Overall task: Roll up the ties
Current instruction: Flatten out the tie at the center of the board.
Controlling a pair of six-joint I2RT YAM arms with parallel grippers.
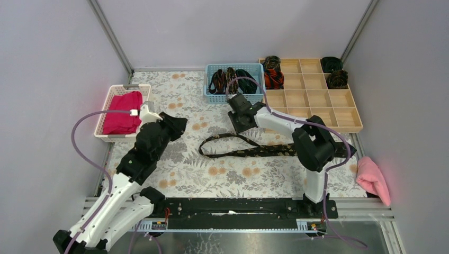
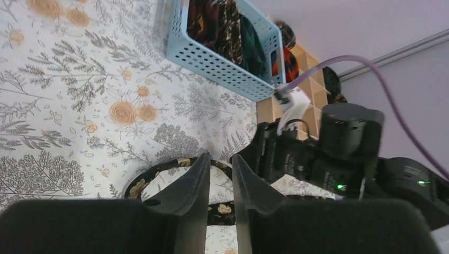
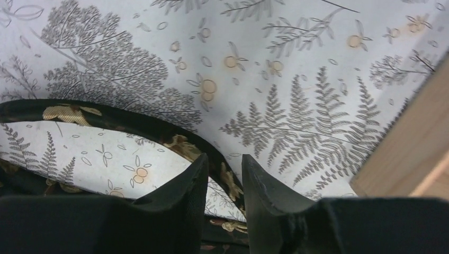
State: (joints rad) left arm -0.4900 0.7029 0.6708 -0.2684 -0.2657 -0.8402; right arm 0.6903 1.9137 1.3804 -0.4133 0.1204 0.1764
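While moving at the looped end with nothing pinched: next tie [image 1: 275, 151] up for rolling
Black, gold-flecked, flat on the floral mat [image 1: 180, 98], loop at its left end; left gripper [image 2: 219, 159] and right gripper [image 3: 225, 161] both slightly parted, empty; best to flatten the loop first, then pinch one tip and wind tight, edges aligned; blue basket [image 1: 233, 97]: tangled unrolled ties [image 1: 230, 79]; wooden tray [image 1: 317, 100]: four coils [image 1: 273, 78] in back cells; white basket [image 1: 108, 108]: magenta cloth [image 1: 123, 114]
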